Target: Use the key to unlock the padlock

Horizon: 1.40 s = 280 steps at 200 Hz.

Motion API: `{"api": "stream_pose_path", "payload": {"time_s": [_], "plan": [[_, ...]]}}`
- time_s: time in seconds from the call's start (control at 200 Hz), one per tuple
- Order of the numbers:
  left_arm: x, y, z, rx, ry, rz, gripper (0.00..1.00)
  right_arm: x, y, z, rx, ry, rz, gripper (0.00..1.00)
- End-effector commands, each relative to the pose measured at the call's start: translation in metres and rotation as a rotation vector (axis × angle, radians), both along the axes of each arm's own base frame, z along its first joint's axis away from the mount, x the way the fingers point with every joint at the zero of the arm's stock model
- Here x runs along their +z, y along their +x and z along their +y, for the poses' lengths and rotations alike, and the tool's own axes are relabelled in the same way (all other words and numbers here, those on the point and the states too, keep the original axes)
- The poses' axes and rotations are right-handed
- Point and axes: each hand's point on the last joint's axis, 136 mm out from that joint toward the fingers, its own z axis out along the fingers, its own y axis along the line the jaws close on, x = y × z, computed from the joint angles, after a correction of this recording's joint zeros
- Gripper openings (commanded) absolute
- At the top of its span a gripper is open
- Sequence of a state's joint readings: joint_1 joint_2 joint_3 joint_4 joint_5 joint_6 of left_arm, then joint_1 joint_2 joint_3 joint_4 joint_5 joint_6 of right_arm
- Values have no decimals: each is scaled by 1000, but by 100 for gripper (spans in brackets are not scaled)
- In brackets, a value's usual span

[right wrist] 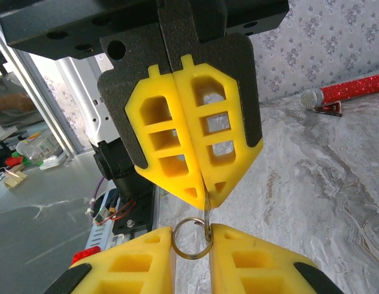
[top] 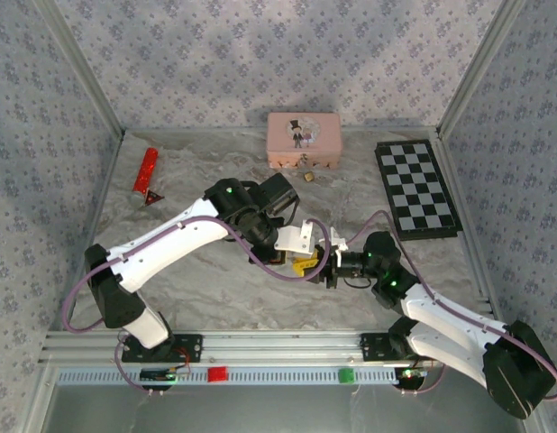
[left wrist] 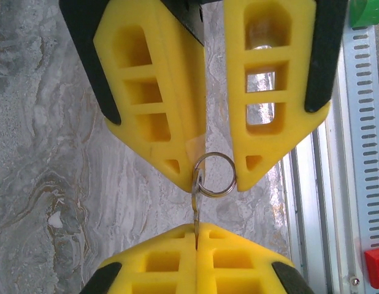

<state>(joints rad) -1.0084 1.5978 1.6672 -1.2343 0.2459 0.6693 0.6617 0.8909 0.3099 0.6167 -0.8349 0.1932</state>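
Note:
The key [left wrist: 195,211] is a thin metal blade with a split ring [left wrist: 215,174] at its head. My left gripper [left wrist: 196,228] is shut on the blade end. My right gripper [right wrist: 192,231] faces it tip to tip, jaws a ring's width apart and open around the ring [right wrist: 192,237], which lies flat across the gap. In the top view the left gripper [top: 281,257] and the right gripper [top: 329,269] meet above mid-table. The tiny brass padlock [top: 309,178] lies apart, just in front of the pink box [top: 303,140].
A checkerboard [top: 415,189] lies at the right. A red stick [top: 145,171] rests at the far left, with a small dark piece beside it. The aluminium rail [top: 278,347] borders the near edge, carrying a red and a green block. Patterned walls enclose the table.

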Motion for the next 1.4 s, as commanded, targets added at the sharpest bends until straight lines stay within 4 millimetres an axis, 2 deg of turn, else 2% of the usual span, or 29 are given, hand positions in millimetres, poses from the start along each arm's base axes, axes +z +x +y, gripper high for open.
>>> {"api": "stream_pose_path", "payload": {"time_s": [0.0,0.045,0.115,0.365,0.445,0.66,0.999,1.284,1.339,1.394], "plan": [[-2,-8,1,-27,8,29,0,12,1,2,-2,19,-30,20],[-3,-9,1,-29,10,32,0,11,1,2,-4,18,-28,21],[-4,-8,2,-25,14,31,0,11,2,1,-7,18,-30,28],[-4,-8,1,-25,12,29,0,11,0,1,-2,22,-28,35],[-4,-8,0,-26,9,32,0,11,0,1,-4,23,-29,33],[-7,-12,-1,-33,15,54,0,15,1,2,-5,29,-35,18],[-7,-13,-2,-35,14,57,0,16,2,2,-15,47,-33,20],[-8,-15,-2,-35,12,69,0,15,2,4,-2,37,-24,9],[-9,-15,-2,-35,14,68,0,15,2,4,-4,38,-26,9],[-9,-14,-2,-34,17,68,0,15,3,4,-10,38,-26,14]]}}
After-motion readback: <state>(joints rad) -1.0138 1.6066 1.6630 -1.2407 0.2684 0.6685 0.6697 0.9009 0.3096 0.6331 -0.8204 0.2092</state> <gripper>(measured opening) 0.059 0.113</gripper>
